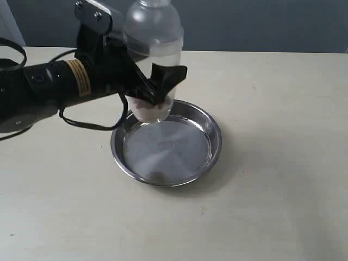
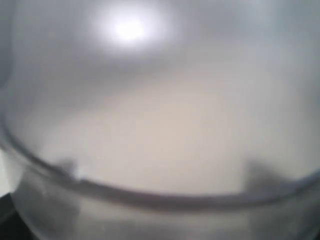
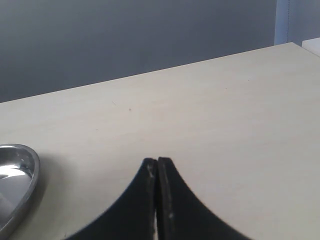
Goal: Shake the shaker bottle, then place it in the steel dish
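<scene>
The frosted shaker bottle (image 1: 154, 49) hangs upright over the back left rim of the steel dish (image 1: 209, 117), its base well above the rim. Brown granules lie in its bottom. My left gripper (image 1: 155, 87) is shut on the bottle's lower body, black fingers (image 1: 169, 76) on either side. In the left wrist view the bottle (image 2: 160, 125) fills the frame as a blur, hiding the fingers. My right gripper (image 3: 158, 161) is shut with nothing in it, well above bare table; the dish rim (image 3: 27, 172) shows at its side. The exterior view does not show the right arm.
The dish sits near the middle of a pale wooden table (image 1: 283, 163). A black cable (image 1: 87, 124) loops beneath the left arm, hanging in the air. A dark wall runs behind the table's far edge.
</scene>
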Available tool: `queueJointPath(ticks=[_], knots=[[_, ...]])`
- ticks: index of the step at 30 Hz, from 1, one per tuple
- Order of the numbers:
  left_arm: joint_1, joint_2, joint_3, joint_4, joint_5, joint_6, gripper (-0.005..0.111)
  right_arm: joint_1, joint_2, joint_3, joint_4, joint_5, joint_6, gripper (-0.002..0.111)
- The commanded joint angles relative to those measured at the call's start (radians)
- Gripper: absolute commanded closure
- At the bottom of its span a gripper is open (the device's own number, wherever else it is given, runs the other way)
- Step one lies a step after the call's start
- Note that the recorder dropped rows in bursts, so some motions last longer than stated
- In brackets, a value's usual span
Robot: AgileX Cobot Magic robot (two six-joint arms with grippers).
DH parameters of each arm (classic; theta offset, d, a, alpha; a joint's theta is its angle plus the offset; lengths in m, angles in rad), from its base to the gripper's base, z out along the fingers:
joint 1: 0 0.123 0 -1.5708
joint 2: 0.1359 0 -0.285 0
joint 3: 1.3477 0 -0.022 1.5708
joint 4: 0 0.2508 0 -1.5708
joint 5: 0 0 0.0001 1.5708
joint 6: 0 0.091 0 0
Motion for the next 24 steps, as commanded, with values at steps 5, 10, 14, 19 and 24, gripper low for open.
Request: queueJointPath(ticks=[5, 10, 14, 19, 24], knots=[[-0.087, -0.065, 0.048, -0.151, 0.053, 0.196, 0.106, 0.002, -0.005, 0.002, -0.001, -0.011, 0.0, 0.109], [-0.148, -0.105, 0.048, -0.208, 0.208, 0.291, 0.106, 0.002, -0.005, 0.002, -0.001, -0.011, 0.0, 0.109], [-0.143, -0.098, 0.048, -0.52, 0.215, 0.403, 0.106, 0.002, -0.005, 0.002, -0.001, -0.011, 0.0, 0.109], [-0.121, -0.114, 0.048, -0.934, 0.216, 0.63, 0.106, 0.002, -0.005, 0.002, -0.003, -0.011, 0.0, 0.109], [-0.283, -0.14, 0.048, -0.383, 0.302, 0.522, 0.106, 0.002, -0.005, 0.002, 0.0, -0.011, 0.0, 0.109]])
